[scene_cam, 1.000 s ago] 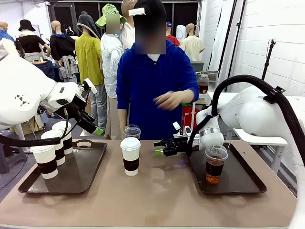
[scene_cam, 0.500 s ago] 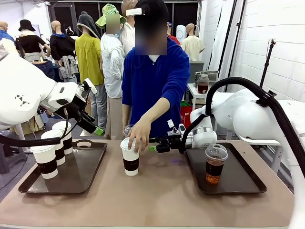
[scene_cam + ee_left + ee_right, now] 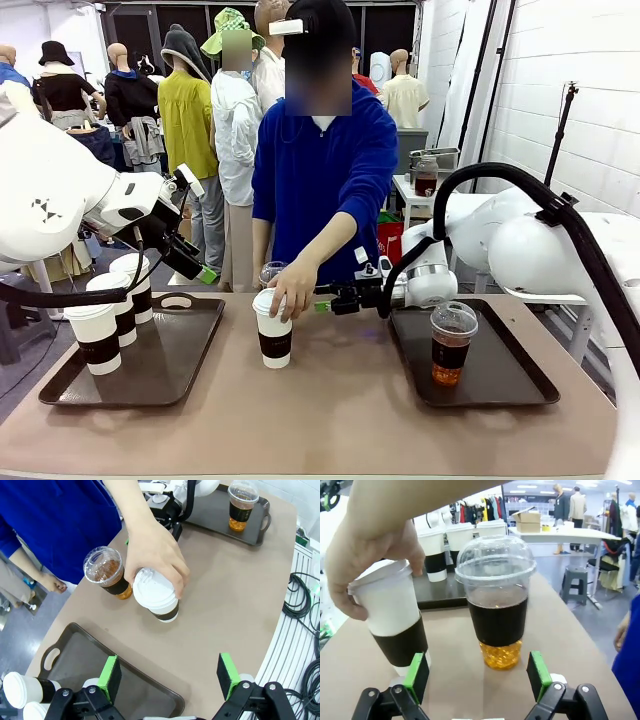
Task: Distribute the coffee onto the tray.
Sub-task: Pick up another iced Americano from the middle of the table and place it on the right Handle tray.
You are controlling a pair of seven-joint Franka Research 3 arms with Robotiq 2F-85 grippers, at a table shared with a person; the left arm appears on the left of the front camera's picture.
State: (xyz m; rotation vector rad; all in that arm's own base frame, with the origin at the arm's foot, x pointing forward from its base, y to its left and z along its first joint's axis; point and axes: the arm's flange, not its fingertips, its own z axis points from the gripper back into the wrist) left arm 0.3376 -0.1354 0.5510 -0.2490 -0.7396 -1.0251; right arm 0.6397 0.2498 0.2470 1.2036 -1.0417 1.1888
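A person's hand [image 3: 293, 287] grips the lid of a white paper cup [image 3: 273, 335] with a dark sleeve at mid-table. Just behind it stands a clear dome-lidded cup [image 3: 271, 271] of brown drink. My right gripper [image 3: 322, 304] is open, level with the cups and just right of them. In the right wrist view the dome cup [image 3: 497, 600] stands straight ahead of the open gripper [image 3: 478, 675], and the white cup [image 3: 390, 615] is to the left. My left gripper [image 3: 205, 272] hangs open above the left tray [image 3: 190, 350]; its wrist view looks down on the white cup [image 3: 156, 596].
Three white sleeved cups [image 3: 110, 310] stand at the left end of the left tray. The right tray [image 3: 500, 375] holds one clear cup of brown drink [image 3: 451, 343]. The person in blue stands at the far edge. Bare tabletop lies between the trays in front.
The person's hand has come down onto the white cup's lid. My right gripper has moved left toward the two middle cups. The left arm has stayed still.
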